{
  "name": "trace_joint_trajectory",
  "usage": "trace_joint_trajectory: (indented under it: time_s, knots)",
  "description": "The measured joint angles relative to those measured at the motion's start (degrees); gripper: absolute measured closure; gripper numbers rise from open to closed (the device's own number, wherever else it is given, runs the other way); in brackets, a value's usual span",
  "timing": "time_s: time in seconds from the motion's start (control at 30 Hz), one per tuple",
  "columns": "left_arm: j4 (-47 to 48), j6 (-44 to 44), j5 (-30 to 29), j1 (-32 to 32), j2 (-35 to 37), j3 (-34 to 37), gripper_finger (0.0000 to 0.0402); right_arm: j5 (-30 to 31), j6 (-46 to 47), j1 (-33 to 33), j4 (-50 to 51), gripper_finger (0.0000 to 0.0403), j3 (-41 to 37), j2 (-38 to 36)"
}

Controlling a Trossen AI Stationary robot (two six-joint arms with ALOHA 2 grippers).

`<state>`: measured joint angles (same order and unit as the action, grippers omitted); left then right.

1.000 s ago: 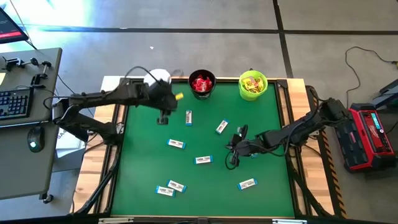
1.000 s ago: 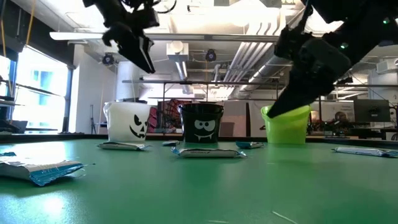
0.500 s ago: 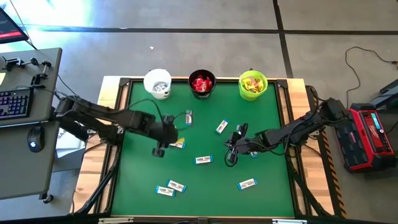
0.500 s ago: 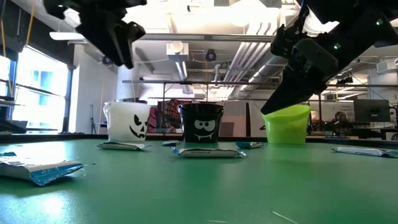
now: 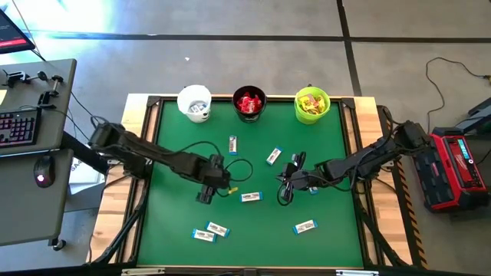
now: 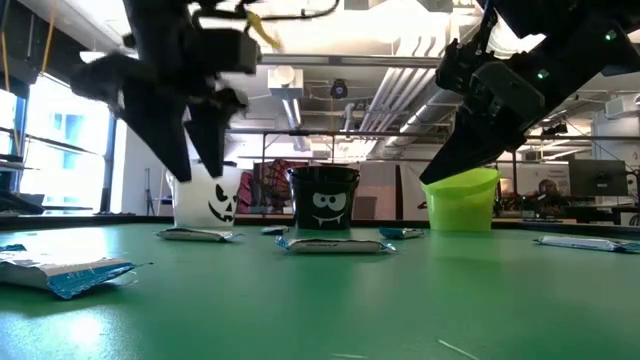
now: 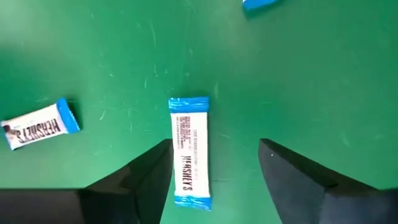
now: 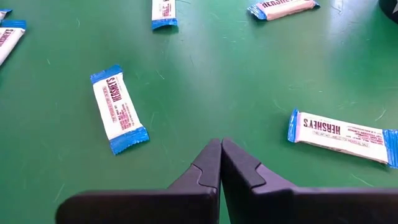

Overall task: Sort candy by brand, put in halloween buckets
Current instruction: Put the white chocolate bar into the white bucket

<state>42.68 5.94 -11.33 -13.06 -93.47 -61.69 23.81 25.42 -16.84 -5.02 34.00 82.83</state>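
Observation:
Several white-and-blue candy bars lie flat on the green table (image 5: pixel 176 222). My left gripper (image 5: pixel 205 190) hangs open above one bar (image 7: pixel 189 152), fingers pointing down on either side of it and clear of it; in the low view the gripper (image 6: pixel 195 150) is off the table. My right gripper (image 5: pixel 288 192) hovers shut right of centre, with loose bars (image 8: pixel 119 109) (image 8: pixel 342 135) ahead of it. Three halloween buckets stand along the far edge: white (image 5: pixel 194 102), black (image 5: pixel 249 103) holding red candy, lime green (image 5: pixel 311 104) holding yellow candy.
More bars lie at the centre (image 5: pixel 251 197), toward the buckets (image 5: pixel 232 144) (image 5: pixel 273 156) and near the front edge (image 5: pixel 218 228) (image 5: pixel 304 227). A raised wooden frame (image 5: pixel 368 222) borders the table. A desk with a keyboard (image 5: pixel 17 126) stands beyond the left side.
My left gripper has swung from beside the white bucket toward the table's near edge and centre, sinking as it went, and now stands over a bar. Its fingers have spread wider. My right gripper has kept still.

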Motion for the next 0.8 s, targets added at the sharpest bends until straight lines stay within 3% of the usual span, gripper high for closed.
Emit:
trace_joint_trajectory:
  time_s: [0.5, 0.8]
  knots:
    - [-2.54, 6.22, 2.78, 7.31, -7.86, 0.0, 0.0167, -0.22, -0.2, 0.0, 0.97, 0.0402, 0.0, 0.0]
    - [-3.66, 6.67, 5.33, 7.91, -8.93, 1.19, 0.018, -0.22, -0.26, 0.0, 1.36, 0.0402, -0.02, 0.0]
